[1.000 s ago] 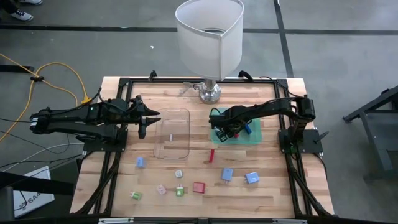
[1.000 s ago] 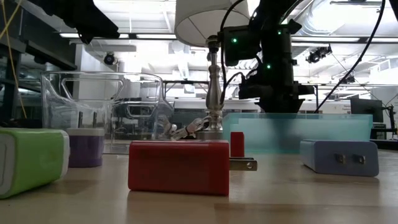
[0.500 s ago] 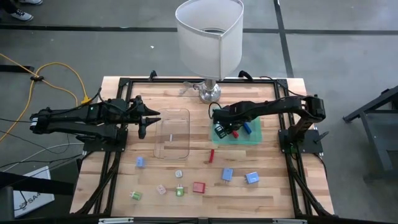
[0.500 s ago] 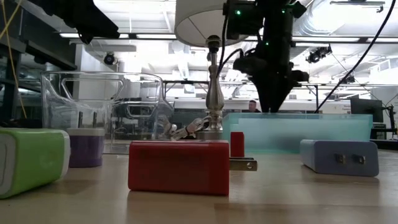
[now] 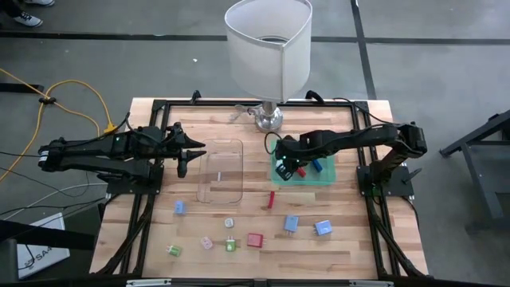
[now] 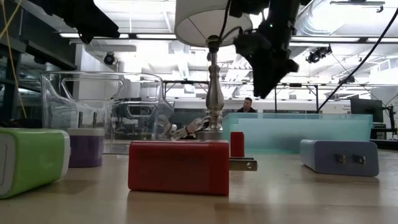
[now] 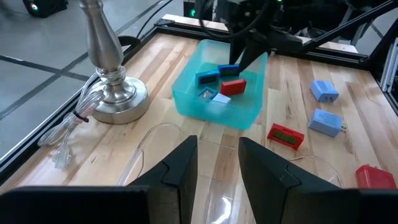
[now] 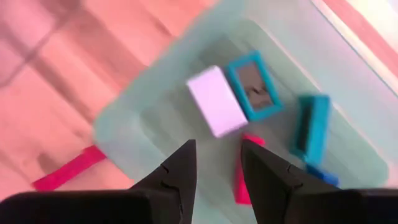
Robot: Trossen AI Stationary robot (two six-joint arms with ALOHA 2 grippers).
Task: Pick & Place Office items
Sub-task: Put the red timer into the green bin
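Note:
Several office items lie in the flat green tray (image 5: 327,180): a pale block (image 8: 216,101), a teal frame (image 8: 254,85), a red piece (image 7: 233,87) and a blue one (image 7: 207,78). More lie loose on the near half of the table: a red stick (image 5: 271,199), two pale blue blocks (image 5: 292,224) (image 5: 322,228), a red block (image 5: 255,239) and small green, pink and blue pieces. My right gripper (image 5: 280,169) hangs open above the green tray's left part, pointing steeply down, with nothing between its fingers (image 8: 217,149). My left gripper (image 5: 195,151) waits open at the clear tray's (image 5: 223,171) left edge.
A lamp with a white shade (image 5: 268,48) stands on a metal base (image 5: 268,119) at the far middle, its cable coiled beside it (image 7: 68,134). A black frame runs along the table's edges. In the low view a person shows in the room far behind (image 6: 249,106).
My right gripper has risen out of the green tray, going a little toward the table's left edge, and has rolled and tipped while rising. Its finger gap stays the same. The pieces in the tray lie still.

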